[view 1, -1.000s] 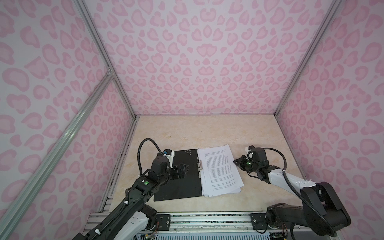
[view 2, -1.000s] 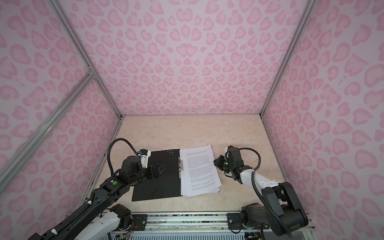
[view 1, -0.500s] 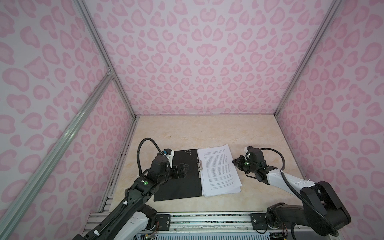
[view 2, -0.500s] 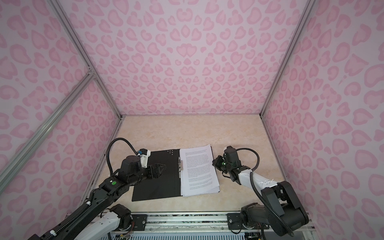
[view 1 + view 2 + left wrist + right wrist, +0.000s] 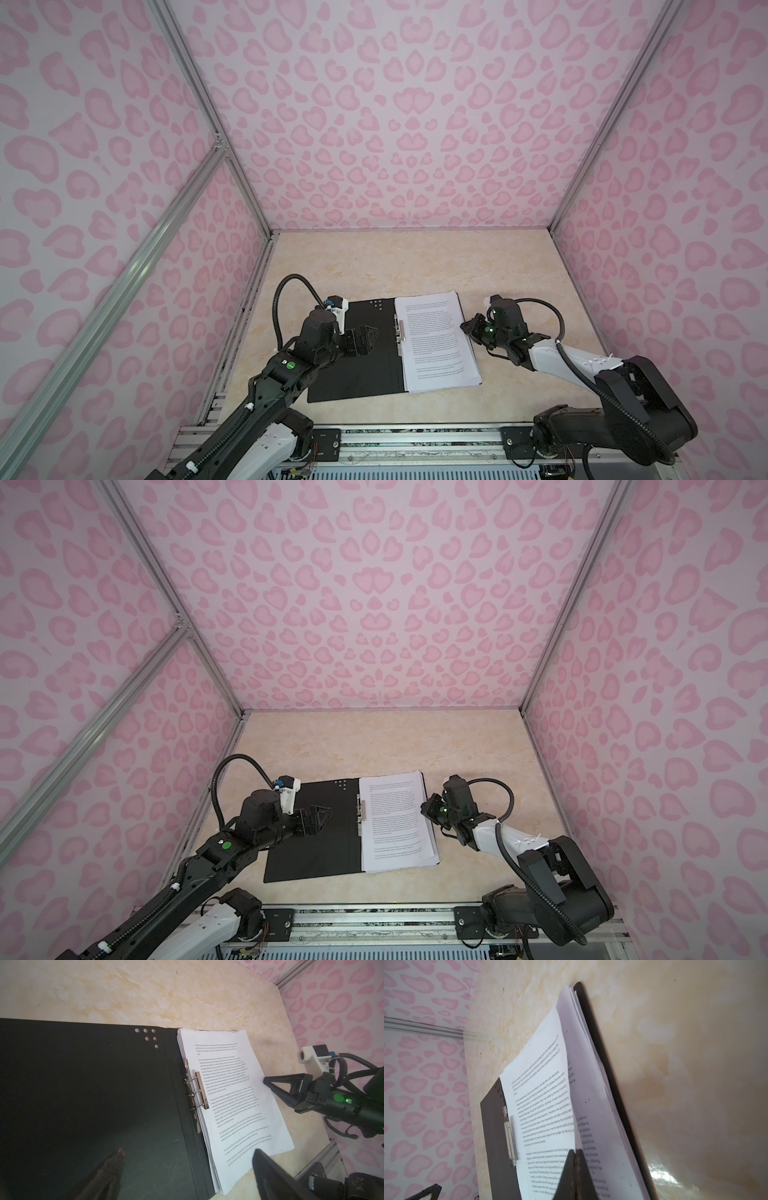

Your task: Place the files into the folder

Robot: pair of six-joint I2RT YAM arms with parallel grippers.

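The folder (image 5: 353,374) (image 5: 311,854) lies open and flat, black inside up, with its metal spine clip (image 5: 201,1091) raised. The files (image 5: 436,340) (image 5: 395,820), a stack of white printed sheets, rest on its right half. My right gripper (image 5: 464,326) (image 5: 424,808) (image 5: 265,1080) is at the stack's right edge. In the right wrist view it (image 5: 575,1150) is shut, with the top sheet's edge (image 5: 562,1064) running into its jaws and lifted off the stack. My left gripper (image 5: 368,334) (image 5: 322,812) (image 5: 188,1153) hovers open over the bare left cover (image 5: 83,1084), holding nothing.
The marble-patterned tabletop (image 5: 415,262) stretches behind the folder to the pink-patterned back wall. Pink walls with aluminium posts close in on both sides. A metal rail (image 5: 415,436) runs along the front edge between the two arm bases.
My right gripper has shifted a little to the left against the stack's right edge. The fanned-out sheets have drawn in to the left. The left arm has not moved.
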